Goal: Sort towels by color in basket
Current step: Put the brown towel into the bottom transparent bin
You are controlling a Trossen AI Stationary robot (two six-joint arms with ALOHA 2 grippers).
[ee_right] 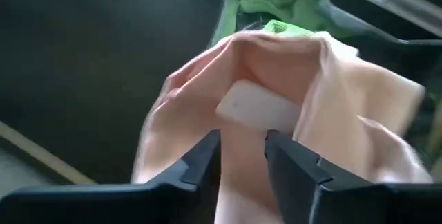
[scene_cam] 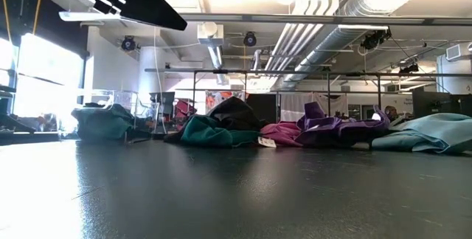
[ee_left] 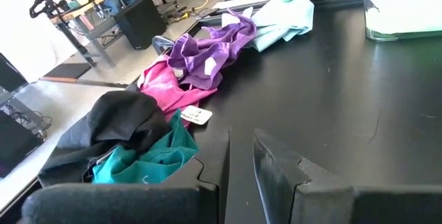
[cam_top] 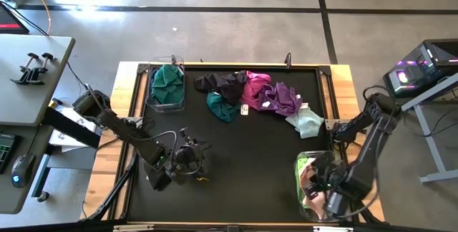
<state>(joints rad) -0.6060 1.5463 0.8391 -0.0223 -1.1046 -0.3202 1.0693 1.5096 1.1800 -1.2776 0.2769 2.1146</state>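
Observation:
A row of loose towels lies on the black mat along the table's far edge: black (cam_top: 220, 83), teal (cam_top: 222, 107), magenta (cam_top: 256, 87), purple (cam_top: 283, 98) and mint (cam_top: 306, 122). The low view shows them as black, teal (scene_cam: 210, 132), magenta (scene_cam: 280, 131), purple (scene_cam: 332, 127) and mint (scene_cam: 428, 132). A clear basket (cam_top: 166, 104) at far left holds teal towels (cam_top: 167, 81). My right gripper (cam_top: 316, 187) is over a clear basket (cam_top: 299, 162) at near right, open above a pink towel (ee_right: 276, 86); a lime green towel (ee_right: 276, 3) lies in that basket. My left gripper (cam_top: 187, 157) waits near left, narrowly open, touching nothing. My right gripper holds its two fingers apart over the pink towel (ee_right: 243, 151), coming from above and pointing down at the basket. A white label (ee_right: 259, 110) on the towel sits just past the fingertips. The cloth spreads slack below the fingers, over the lime green towel.
Wooden rails frame the mat (cam_top: 250, 167), with a clamp post at the far edge (cam_top: 288, 60). A white tag (cam_top: 245, 109) lies beside the teal towel. The mat's middle and near part is bare. A side table (cam_top: 28, 74) stands off to the left.

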